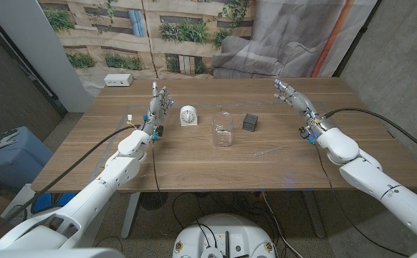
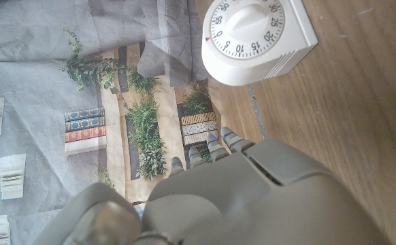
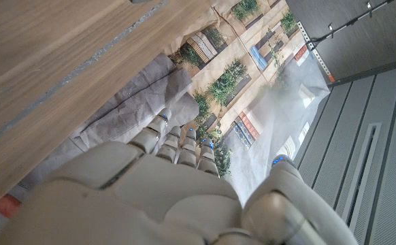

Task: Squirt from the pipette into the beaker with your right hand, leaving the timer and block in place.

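A clear glass beaker (image 1: 223,128) stands upright at the table's middle. The thin clear pipette (image 1: 271,150) lies on the wood to the right of it, nearer the front edge. A white round timer (image 1: 188,115) (image 2: 256,37) stands left of the beaker and a small black block (image 1: 250,122) just right of it. My right hand (image 1: 294,98) (image 3: 164,197) is at the right side of the table, fingers straight and apart, holding nothing, well away from the pipette. My left hand (image 1: 157,107) (image 2: 211,197) stands left of the timer, fingers extended and empty.
A white power strip (image 1: 119,80) lies at the table's far left corner. A printed backdrop and grey sheeting hang behind the table (image 1: 194,161). Black cables run along both arms. A blue bin (image 1: 11,154) sits on the floor to the left.
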